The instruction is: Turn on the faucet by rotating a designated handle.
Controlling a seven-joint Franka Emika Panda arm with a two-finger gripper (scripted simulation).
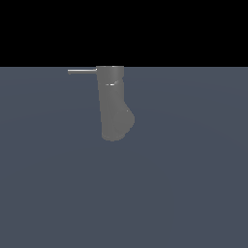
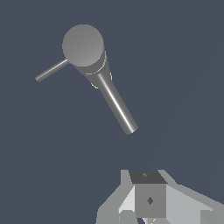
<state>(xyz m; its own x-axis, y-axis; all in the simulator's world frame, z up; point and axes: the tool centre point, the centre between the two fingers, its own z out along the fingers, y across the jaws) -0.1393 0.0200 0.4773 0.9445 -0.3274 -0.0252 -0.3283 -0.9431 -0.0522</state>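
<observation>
Beside the faucet (image 1: pixel 114 104) top, the handle (image 1: pixel 82 71) projects sideways toward the exterior view's left, with nothing touching it. Only part of the gripper (image 2: pixel 151 199) shows in the wrist view, well apart from the faucet and holding nothing visible; whether the jaws are open or closed cannot be told, as the fingertips appear to be cut off. No rotation appears to be done: approach, contact with the handle and the turn all remain.
</observation>
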